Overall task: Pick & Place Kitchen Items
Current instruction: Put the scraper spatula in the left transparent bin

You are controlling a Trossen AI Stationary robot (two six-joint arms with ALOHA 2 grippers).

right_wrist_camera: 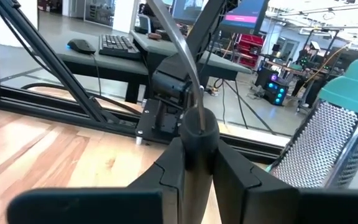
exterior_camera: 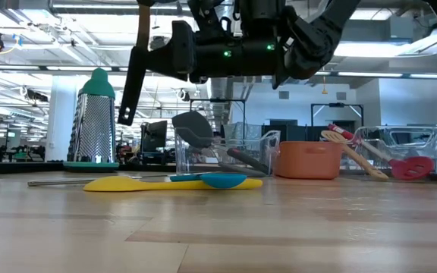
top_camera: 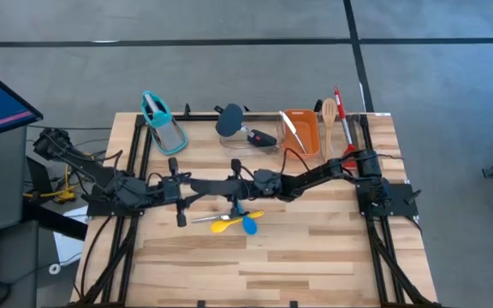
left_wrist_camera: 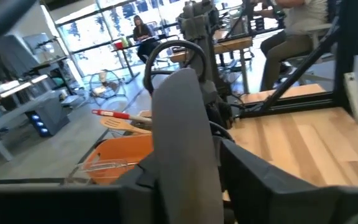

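Reaching toward each other above the middle of the tabletop point(top_camera: 315, 257), the two arms meet over a dark grey utensil point(top_camera: 212, 184) held clear of the wood. The right pincer point(top_camera: 240, 184), stretched in from the right side, is pinching the utensil's grey handle point(right_wrist_camera: 197, 130). The left pincer point(top_camera: 181, 190) is at the utensil's other end, and the flat head fills the left wrist view point(left_wrist_camera: 179, 124), but whether that pincer is pressed onto it cannot be told.

Just below the pincers, the small yellow spoon point(top_camera: 221, 227) and small blue spoon point(top_camera: 249, 224) lie crossed on the tabletop, touching in the low view. Along the far edge stand a teal-handled grater point(top_camera: 165, 128), a clear tray point(top_camera: 259, 145) with a dark scoop point(top_camera: 229, 120) in it, and the orange tub point(top_camera: 302, 133). The wooden slotted spoon point(top_camera: 328, 115) and red spoon point(top_camera: 339, 107) lie just right of the tub.
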